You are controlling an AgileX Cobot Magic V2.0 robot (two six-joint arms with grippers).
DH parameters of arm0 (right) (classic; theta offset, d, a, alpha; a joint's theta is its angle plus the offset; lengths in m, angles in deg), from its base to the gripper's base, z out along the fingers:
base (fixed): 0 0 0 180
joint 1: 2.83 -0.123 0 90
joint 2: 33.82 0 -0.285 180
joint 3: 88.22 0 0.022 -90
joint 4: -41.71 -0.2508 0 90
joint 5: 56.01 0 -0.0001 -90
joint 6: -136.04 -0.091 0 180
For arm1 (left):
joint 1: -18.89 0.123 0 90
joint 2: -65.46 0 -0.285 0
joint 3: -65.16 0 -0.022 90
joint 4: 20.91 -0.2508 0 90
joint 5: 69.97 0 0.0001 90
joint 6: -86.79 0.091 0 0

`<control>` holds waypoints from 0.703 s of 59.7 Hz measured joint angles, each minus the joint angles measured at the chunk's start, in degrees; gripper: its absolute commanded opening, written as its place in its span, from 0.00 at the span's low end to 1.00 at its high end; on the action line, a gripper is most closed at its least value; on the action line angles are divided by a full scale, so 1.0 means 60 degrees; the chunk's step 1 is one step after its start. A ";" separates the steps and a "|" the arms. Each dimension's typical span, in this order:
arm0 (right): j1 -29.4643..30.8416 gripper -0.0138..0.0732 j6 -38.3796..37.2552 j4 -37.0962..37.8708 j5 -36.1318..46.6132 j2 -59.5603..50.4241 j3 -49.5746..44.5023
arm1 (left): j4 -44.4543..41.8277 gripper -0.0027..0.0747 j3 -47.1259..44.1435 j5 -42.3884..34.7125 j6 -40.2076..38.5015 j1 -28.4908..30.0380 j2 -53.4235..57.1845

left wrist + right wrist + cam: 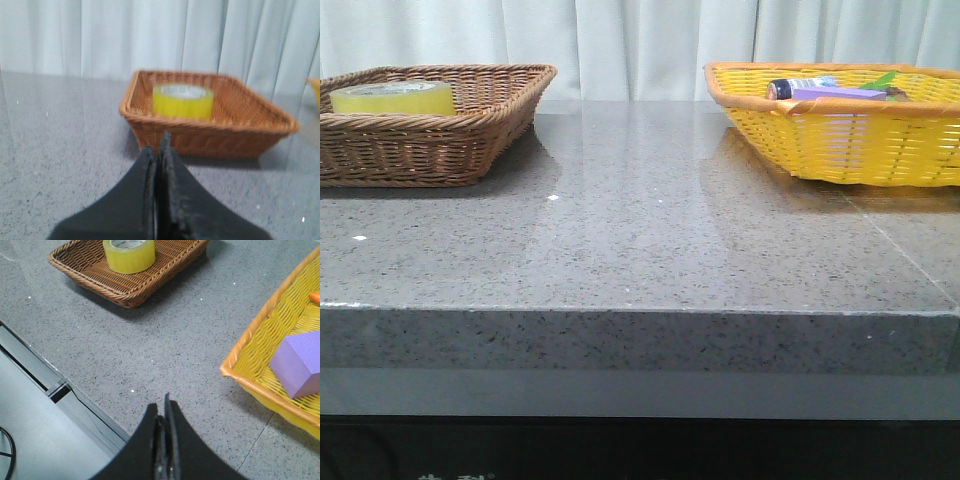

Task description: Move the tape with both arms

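The wide roll of translucent yellow packing tape with a white inner core lies flat, core opening upward, inside the shallow brown woven wicker basket. It sits straight ahead of the black left gripper, beyond the basket's near wall and well apart from the fingertips. From the black right gripper the roll is far off, across open grey speckled stone tabletop; much nearer that gripper is the yellow woven plastic basket holding a purple foam-like block.

Both grippers have their fingers pressed together with no gap, and neither holds anything.

The roll is probably light and stiff: a rigid core wrapped in tight film should keep its shape under a squeeze. Its outer face looks smooth and glossy, so it may slip in a weak pinch. A likely hold is across the ring wall, one finger down inside the core hole and the other on the outside. For a handover, that grip would leave the far side of the ring free for the second gripper. The basket's raised rim suggests coming in from above rather than from the side.
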 measured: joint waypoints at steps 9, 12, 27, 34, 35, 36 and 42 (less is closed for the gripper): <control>0.0000 0.08 0.0000 0.0000 0.0000 0.0000 0.0000 | 0.0258 0.01 0.0000 0.0322 -0.0004 0.0000 0.0000; 0.0000 0.08 0.0000 -0.0014 0.0000 0.0000 0.0000 | 0.0305 0.01 0.0000 0.0420 -0.0004 0.0000 0.0000; 0.0000 0.08 0.0000 -0.0014 0.0000 0.0000 0.0000 | 0.0362 0.01 0.0000 0.0527 -0.0004 0.0000 0.0000; 0.0000 0.08 0.0000 -0.0014 0.0000 0.0000 0.0000 | 0.0087 0.01 0.0000 0.0545 -0.0258 0.0000 0.0000; 0.0000 0.08 0.0000 -0.0014 0.0000 0.0000 0.0000 | -0.0023 0.01 0.0000 0.0545 -0.0351 0.0000 0.0000; 0.0000 0.08 0.0000 -0.0014 0.0000 0.0000 0.0000 | -0.0198 0.01 0.0000 0.0545 -0.0517 0.0000 0.0000; 0.0000 0.08 0.0000 -0.0014 0.0000 0.0000 0.0000 | -0.0832 0.01 0.0000 0.0545 -0.1126 0.0000 0.0000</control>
